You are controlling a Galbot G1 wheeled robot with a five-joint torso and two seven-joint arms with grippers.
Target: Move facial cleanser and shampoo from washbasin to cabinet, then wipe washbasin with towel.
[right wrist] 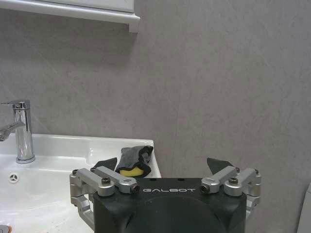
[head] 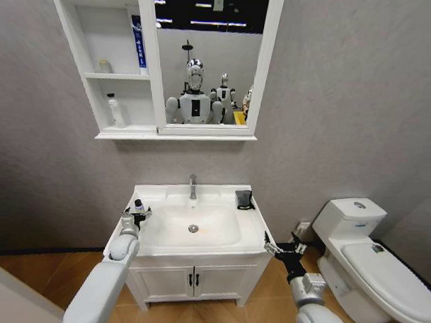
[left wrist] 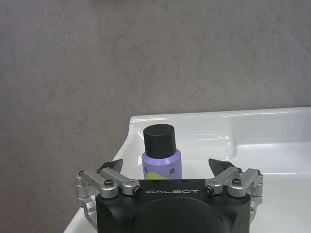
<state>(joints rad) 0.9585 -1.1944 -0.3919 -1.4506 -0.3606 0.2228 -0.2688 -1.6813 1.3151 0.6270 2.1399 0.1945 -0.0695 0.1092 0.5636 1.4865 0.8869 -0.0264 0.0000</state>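
Small purple bottle with black cap: lower body hidden behind the black housing of the left gripper; label characters partly cut off, unreadable. Black-grey cloth towel at the white ceramic washbasin's corner: lower part hidden behind the right gripper; a yellow patch shows in its fold, material cannot be told. Slim chrome tap: spout cut by frame edge. White three-shelf cabinet: top cut off by frame edge in head view; the blue-and-white tube and two pale containers on its shelves too small to identify, print illegible. White toilet: front cut by frame edge.
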